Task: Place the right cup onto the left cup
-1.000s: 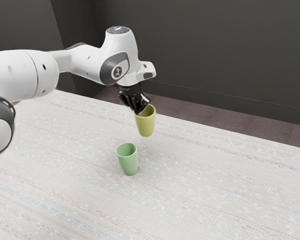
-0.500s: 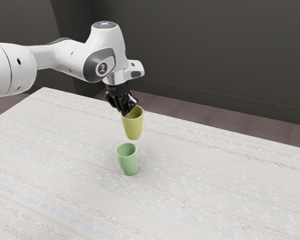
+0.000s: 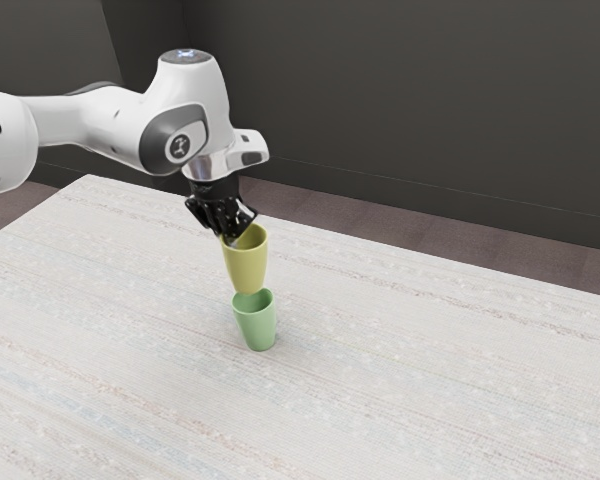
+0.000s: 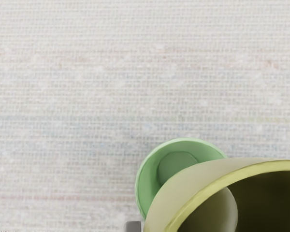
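The black end effector [image 3: 234, 237], left of centre in the upper half of the exterior view, is closed on the rim of the yellow cup [image 3: 247, 268], by which the cup is carried mouth up and close to upright. The white arm [image 3: 110, 118] is extended from the frame's upper left.

Directly below, left of centre in the frame, the green cup [image 3: 257, 325] is stood upright on the pale counter [image 3: 430, 370], its mouth open to receive the other. The green rim is overlapped in the picture by the yellow base; whether the two are touching cannot be told. In the wrist view, part of the green cup's mouth and inner floor is left uncovered beside the yellow wall, so full centring is not confirmed. Behind the counter, a dark wall [image 3: 410, 100] is seen across the top of the frame.

The step in hand is judged to be the final alignment over the green cup, with lowering to follow; the yellow cup is not yet seated. A small sideways correction may be called for, then a slow, straight descent with the base kept level. If the base were brought down off-centre, the green rim could be caught and that cup tipped. Release should be left until the yellow cup is firmly supported.
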Available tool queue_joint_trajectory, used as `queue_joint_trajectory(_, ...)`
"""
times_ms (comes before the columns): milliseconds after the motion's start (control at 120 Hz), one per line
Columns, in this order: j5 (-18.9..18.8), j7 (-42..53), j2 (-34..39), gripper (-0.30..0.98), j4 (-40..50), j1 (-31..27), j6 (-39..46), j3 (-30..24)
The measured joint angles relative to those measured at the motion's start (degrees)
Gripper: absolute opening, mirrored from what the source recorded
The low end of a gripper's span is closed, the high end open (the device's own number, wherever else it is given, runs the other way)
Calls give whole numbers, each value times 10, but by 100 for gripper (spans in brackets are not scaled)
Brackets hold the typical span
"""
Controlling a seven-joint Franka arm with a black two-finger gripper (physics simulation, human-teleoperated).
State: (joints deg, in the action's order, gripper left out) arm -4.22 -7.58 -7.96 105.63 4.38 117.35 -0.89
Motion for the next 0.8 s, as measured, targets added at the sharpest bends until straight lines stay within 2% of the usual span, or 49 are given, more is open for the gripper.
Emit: queue_joint_trajectory(800, 5, -20, -44, -10, 6, -5, 32, 0)
